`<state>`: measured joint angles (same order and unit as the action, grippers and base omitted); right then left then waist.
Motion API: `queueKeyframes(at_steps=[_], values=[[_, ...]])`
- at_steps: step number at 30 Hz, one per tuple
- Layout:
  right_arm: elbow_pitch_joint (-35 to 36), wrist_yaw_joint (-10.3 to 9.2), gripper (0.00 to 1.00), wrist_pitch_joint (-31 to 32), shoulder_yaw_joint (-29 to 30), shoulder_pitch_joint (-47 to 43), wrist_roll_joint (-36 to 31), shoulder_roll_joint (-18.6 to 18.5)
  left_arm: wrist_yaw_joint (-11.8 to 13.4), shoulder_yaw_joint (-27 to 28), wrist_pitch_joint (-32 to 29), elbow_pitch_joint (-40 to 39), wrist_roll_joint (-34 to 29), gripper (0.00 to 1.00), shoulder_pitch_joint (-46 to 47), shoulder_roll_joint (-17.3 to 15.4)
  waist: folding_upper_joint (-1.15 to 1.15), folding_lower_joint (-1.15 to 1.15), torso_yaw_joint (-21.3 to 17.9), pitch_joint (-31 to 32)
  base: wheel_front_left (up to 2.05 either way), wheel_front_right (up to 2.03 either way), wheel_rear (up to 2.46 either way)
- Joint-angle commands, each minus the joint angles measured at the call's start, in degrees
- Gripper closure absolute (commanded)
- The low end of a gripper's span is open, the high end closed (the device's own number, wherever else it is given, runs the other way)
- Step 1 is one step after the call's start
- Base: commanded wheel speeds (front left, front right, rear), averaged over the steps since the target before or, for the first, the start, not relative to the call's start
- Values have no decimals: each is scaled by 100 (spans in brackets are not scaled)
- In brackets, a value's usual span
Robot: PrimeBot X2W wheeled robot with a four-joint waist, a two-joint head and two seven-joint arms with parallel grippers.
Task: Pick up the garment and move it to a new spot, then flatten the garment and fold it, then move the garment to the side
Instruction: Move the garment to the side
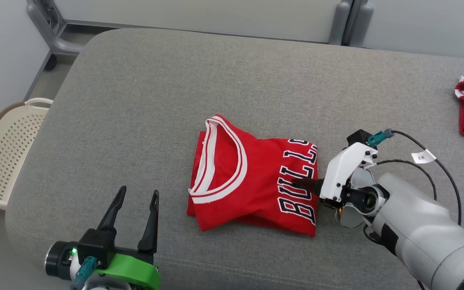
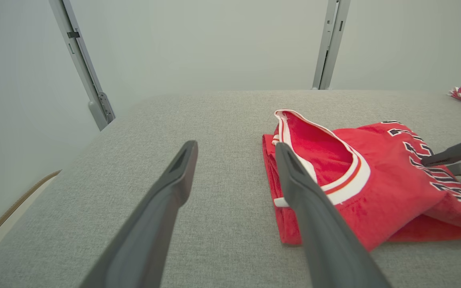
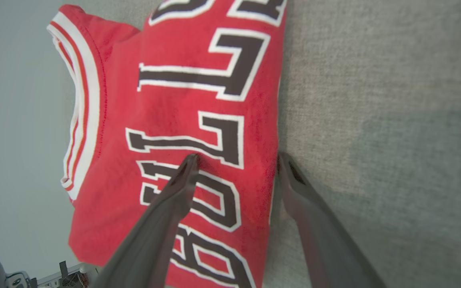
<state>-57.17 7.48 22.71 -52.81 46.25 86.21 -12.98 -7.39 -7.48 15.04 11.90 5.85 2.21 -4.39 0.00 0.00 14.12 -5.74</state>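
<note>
our folded jersey [image 1: 252,181] lay at the middle of the cushion [image 1: 135,100]. our right gripper [image 3: 238,158] stood open astride its right edge, and our left gripper [image 1: 139,192] was open and empty to its near left. closing could pinch only the top layer and spill the fold. we couldn't tell whether the outer finger lay under the cloth.

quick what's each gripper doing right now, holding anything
Left gripper: open, holding nothing, clear of the jersey.
Right gripper: open, straddling the jersey's edge, one finger on top, not closed on it.
</note>
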Motion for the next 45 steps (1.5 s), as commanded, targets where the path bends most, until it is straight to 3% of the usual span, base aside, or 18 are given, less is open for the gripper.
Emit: queueKeyframes(at_steps=[1,3,4,5,6,7,24,45], values=[[-41,1,0,60,-17,5,29,60,-12,-3,9,13,4,0,74,5,0,0,36,-5,0,0,0],[-131,0,0,117,-21,-5,53,94,-12,-3,9,16,11,0,64,5,0,0,66,-8,0,0,0],[-168,0,19,129,-25,-6,49,104,-12,-8,9,21,14,0,65,4,0,0,84,-14,0,0,0],[-198,0,57,121,-30,0,42,122,-12,-5,9,22,18,0,71,4,0,0,97,-22,0,0,0],[-224,0,87,93,-27,8,37,127,-12,3,9,22,25,0,76,5,0,0,107,-30,0,0,0],[-237,-1,100,52,-27,22,17,120,-12,13,9,21,28,0,79,6,0,0,115,-38,0,0,0],[24,0,100,-391,-68,630,-344,-383,-12,135,9,-42,-14,0,7,18,0,0,-152,-67,0,0,0],[-1094,0,100,-542,-175,2332,-962,-1444,-12,210,9,-126,-36,0,271,-95,0,0,-510,-602,0,0,0]])
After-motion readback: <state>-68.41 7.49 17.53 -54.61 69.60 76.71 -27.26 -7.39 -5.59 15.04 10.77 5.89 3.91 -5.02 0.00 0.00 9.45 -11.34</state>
